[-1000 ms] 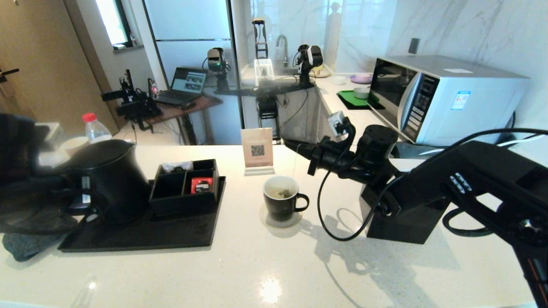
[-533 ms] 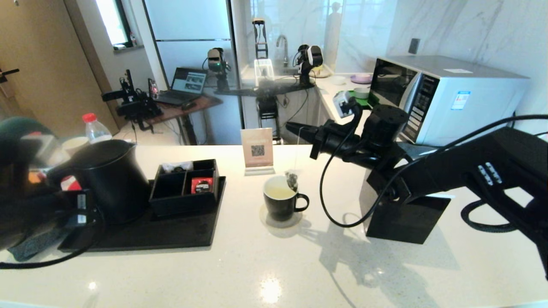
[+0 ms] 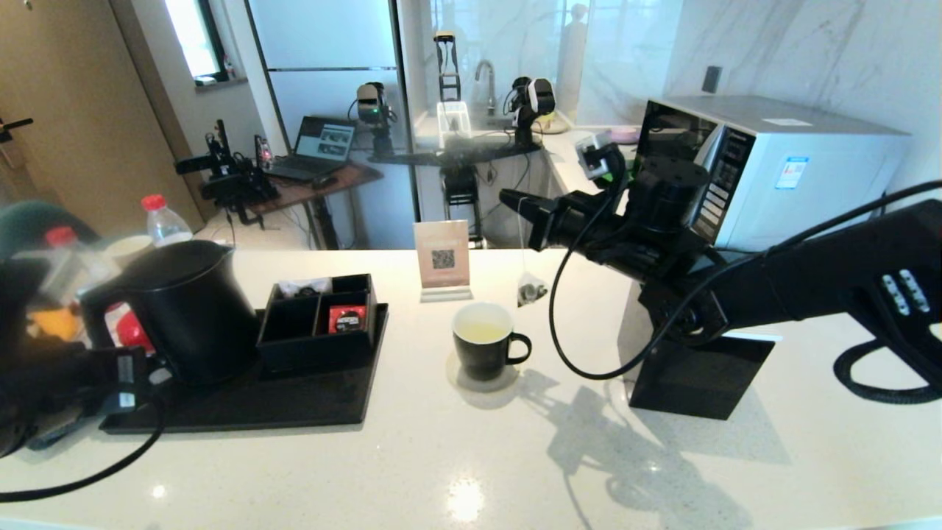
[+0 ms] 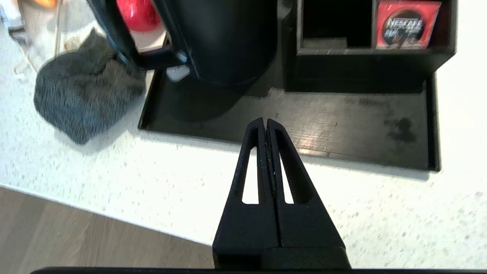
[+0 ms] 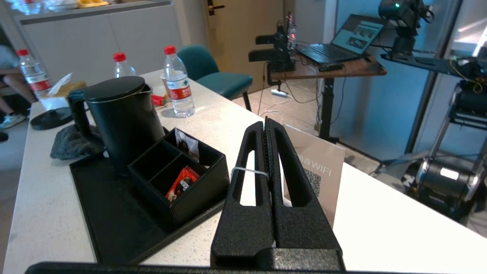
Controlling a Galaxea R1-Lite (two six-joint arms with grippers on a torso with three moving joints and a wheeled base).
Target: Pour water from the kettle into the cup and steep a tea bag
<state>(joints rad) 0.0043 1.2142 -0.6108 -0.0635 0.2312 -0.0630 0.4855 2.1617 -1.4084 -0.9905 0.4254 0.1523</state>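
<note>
The black kettle stands on the left of a black tray, lid on. The black cup sits on a coaster mid-counter and holds pale yellowish liquid. My right gripper hangs high, above and slightly right of the cup, shut on the white string of the tea bag. The bag dangles in the air just above and right of the cup's rim, outside it. My left gripper is shut and empty, low over the tray's front edge, apart from the kettle's handle.
A black compartment box with a red packet shares the tray. A WIFI sign stands behind the cup. A black tissue box and a microwave are on the right. A grey cloth lies left of the tray.
My right gripper rose and lifted the tea bag out of the cup, swinging it slightly right. My left arm drew back and down, away from the kettle's handle.
</note>
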